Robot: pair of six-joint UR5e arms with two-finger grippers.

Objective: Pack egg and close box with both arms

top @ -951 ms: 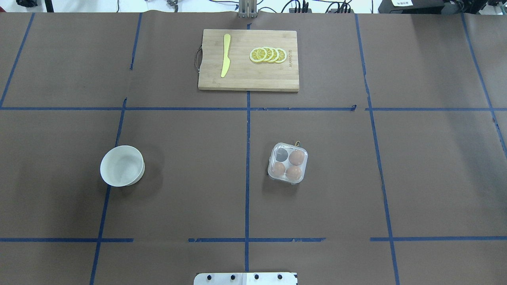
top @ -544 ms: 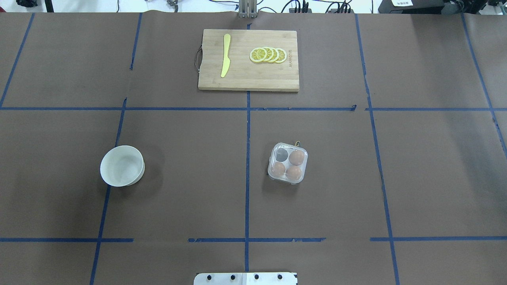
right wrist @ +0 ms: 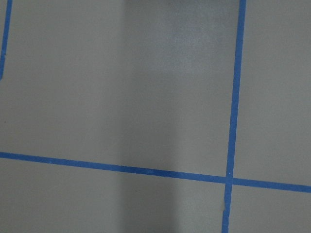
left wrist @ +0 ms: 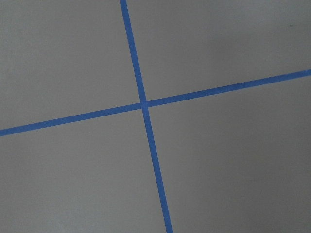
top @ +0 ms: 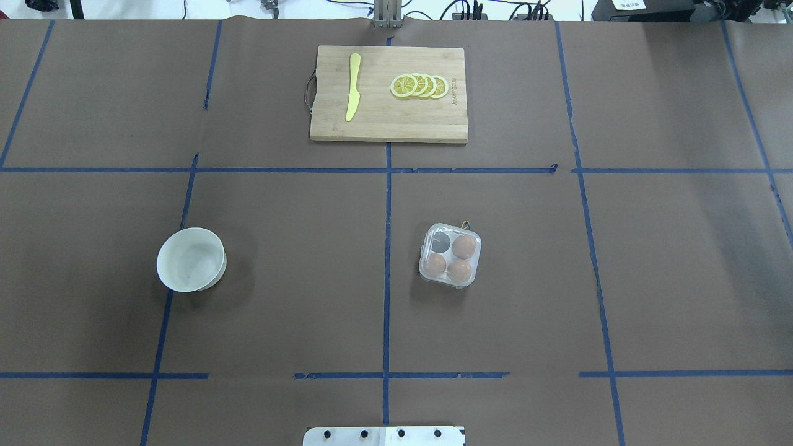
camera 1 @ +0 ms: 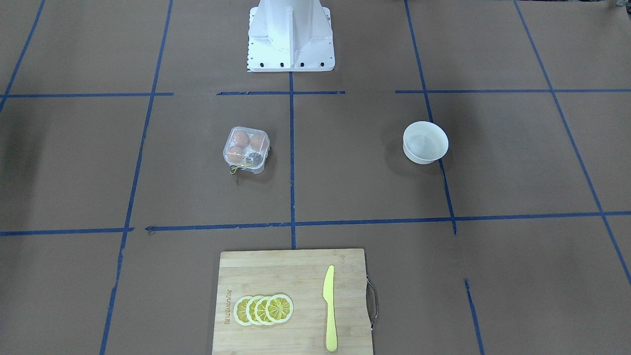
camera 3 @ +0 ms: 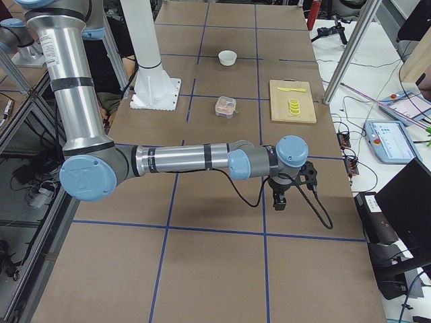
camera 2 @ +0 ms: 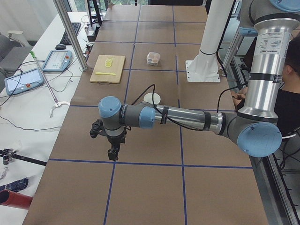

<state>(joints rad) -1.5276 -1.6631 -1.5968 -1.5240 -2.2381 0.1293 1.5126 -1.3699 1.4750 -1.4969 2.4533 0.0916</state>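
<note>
Box (top: 450, 255) is sitting unmoved right of centre in the overhead frame, three eggs (top: 459, 270) inside, while I am keeping the left gripper (camera 2: 113, 153) and right gripper (camera 3: 280, 201) hanging over tabletop (top: 279, 310) well away, their opening impossible to tell, so packing is not advancing.

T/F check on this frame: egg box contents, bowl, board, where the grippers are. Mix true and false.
1. The box holds three eggs, with one cell empty. True.
2. An egg sits in the bowl. False: the bowl looks empty.
3. The knife lies on the cutting board beside the lemon slices. True.
4. There are five lemon slices. False: four.
5. The left gripper hovers over the box. False: it hangs well away from it, as does the right gripper.
</note>
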